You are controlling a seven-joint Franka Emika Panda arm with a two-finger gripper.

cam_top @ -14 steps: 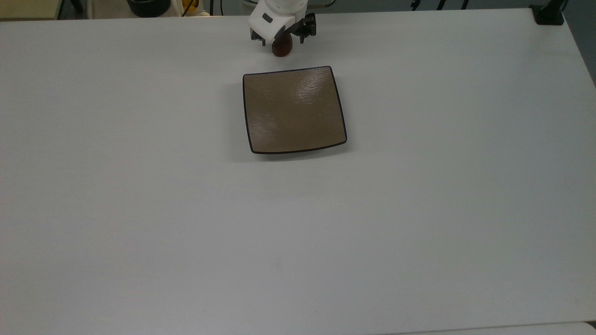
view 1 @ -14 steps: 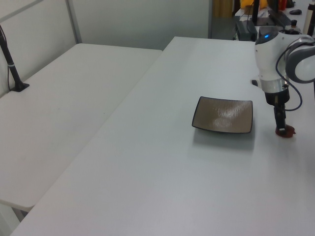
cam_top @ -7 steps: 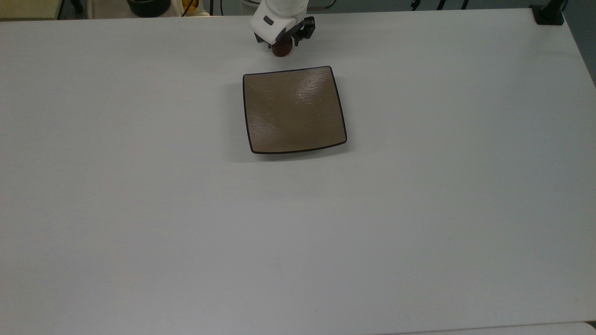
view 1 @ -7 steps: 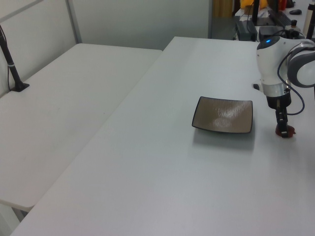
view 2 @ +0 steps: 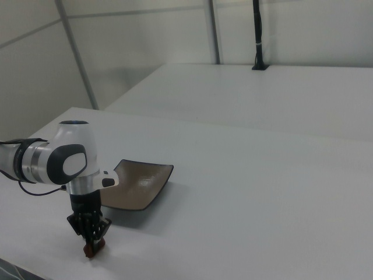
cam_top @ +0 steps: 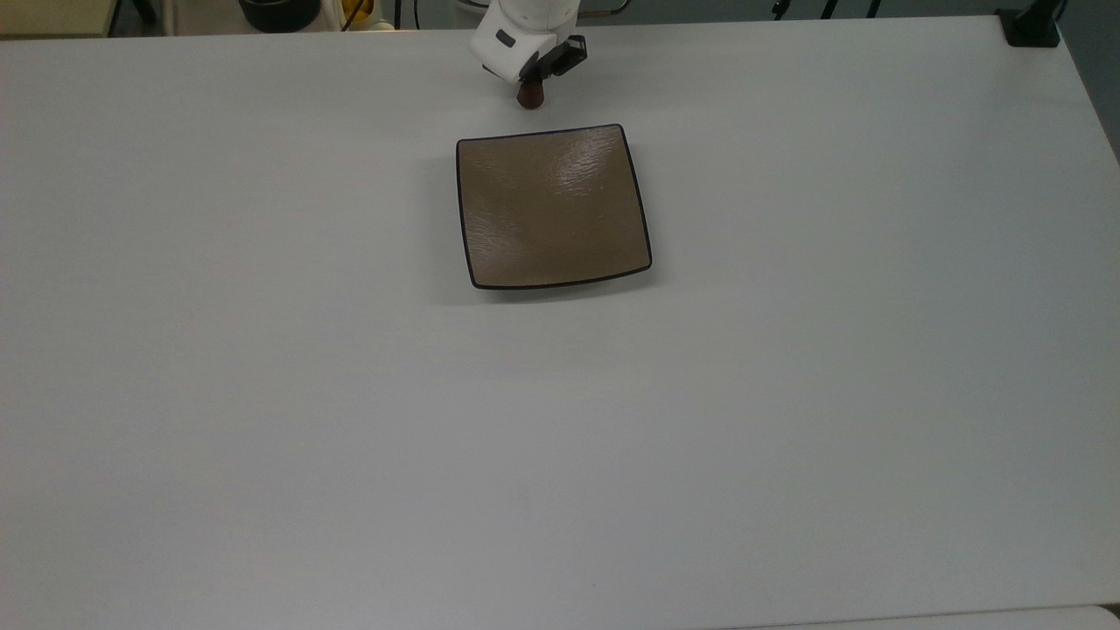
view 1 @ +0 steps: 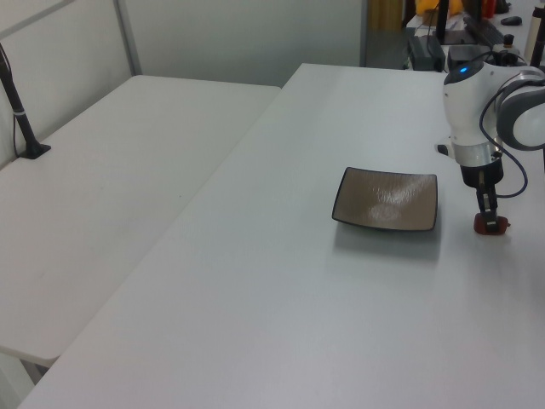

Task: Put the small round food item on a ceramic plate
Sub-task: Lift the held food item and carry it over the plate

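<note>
1. The small round food item [cam_top: 530, 96], a dark reddish-brown glossy lump, sits on the white table [cam_top: 787, 394], just beyond the plate's far edge in the top view and off the plate.
2. In the left view the lump [view 1: 491, 225] lies just to the right of the ceramic plate [view 1: 386, 198], near it but not touching.
3. The gripper [cam_top: 532, 86] points straight down onto the lump; in the left view its dark fingers [view 1: 487, 204] reach down to the lump's top.
4. The jaws stand drawn in narrow, pinched against the lump's sides; the lump itself looks to rest on the tabletop.
5. In the right view the gripper [view 2: 92, 240] hangs below the white wrist, with the lump [view 2: 89, 250] showing as a small red patch at its tip.
6. The ceramic plate [cam_top: 551, 206] is square, tan-brown, with rounded corners and a thin dark rim; it lies flat, its surface bare and faintly streaked with glare.
7. In the right view the plate [view 2: 135, 185] lies just to the right of the arm.
</note>
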